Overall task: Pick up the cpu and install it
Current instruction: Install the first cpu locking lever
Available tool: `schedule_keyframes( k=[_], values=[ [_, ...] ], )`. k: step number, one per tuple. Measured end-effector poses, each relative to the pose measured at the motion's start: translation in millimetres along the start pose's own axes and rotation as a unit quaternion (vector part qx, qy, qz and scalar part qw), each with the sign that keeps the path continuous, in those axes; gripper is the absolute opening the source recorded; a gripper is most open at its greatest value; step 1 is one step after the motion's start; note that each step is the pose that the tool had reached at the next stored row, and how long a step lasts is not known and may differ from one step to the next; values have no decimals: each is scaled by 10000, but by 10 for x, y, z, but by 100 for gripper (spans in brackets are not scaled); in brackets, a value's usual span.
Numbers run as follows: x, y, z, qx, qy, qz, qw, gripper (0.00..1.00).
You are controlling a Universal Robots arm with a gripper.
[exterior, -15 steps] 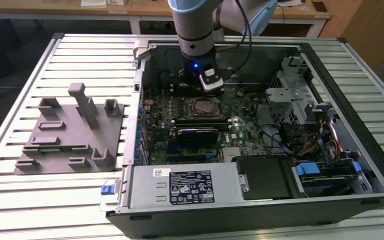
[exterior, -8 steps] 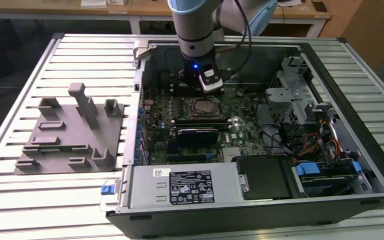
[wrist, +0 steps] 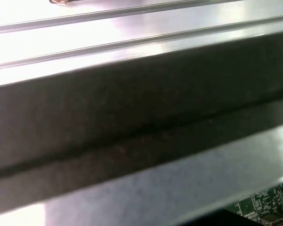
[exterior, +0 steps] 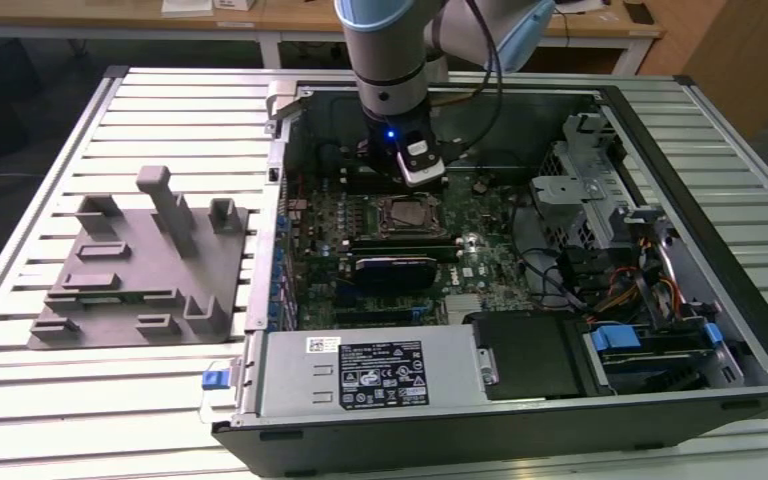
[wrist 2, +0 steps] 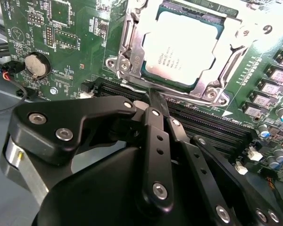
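My black metal-linked gripper hangs inside the open black computer case, low over the green motherboard. My jaws are clenched together with nothing between them; the fingers meet in a narrow tip just beside the socket's near edge.

The cpu, a thin square chip with a silvery-grey top plate, lies flat in the metal-framed socket, with the frame's silver bars around its rim. In the exterior view the socket sits near the middle of the motherboard, and my gripper is just beyond it, toward the far wall of the case.

Beneath my fingers run the long black memory slots. A round silver coin battery sits on the motherboard, well apart from the socket.

Outside the case, on the slatted metal table, a grey plastic fixture plate with upright posts lies near the case's side wall.
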State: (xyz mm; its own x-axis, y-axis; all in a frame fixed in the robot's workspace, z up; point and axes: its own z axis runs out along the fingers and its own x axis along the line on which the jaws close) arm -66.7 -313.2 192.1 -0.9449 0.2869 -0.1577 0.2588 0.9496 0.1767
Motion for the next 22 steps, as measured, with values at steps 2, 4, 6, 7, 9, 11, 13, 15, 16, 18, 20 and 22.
schedule_keyframes(
  k=[2,4,6,7,9,11,13,15,16,18,20,22],
  values=[
    [0,0,0,2,-2,6,10000,11],
    [0,0,-1,3,-2,9,10000,11],
    [-2,2,-15,5,-3,10,10000,11],
    [-4,4,-24,3,-4,11,10000,11],
    [-7,8,-43,4,-3,11,10000,11],
    [-6,8,-44,11,-18,11,10000,11],
    [-1,6,-47,11,-92,0,10000,11],
    [7,4,-48,-6,-187,-4,9998,11],
    [11,3,-49,-15,-222,-3,9998,11],
    [29,-1,-51,-21,-251,11,9997,11],
    [49,-3,-53,-24,-268,21,9996,11],
    [65,-5,-54,-26,-282,30,9996,11]
  ],
)
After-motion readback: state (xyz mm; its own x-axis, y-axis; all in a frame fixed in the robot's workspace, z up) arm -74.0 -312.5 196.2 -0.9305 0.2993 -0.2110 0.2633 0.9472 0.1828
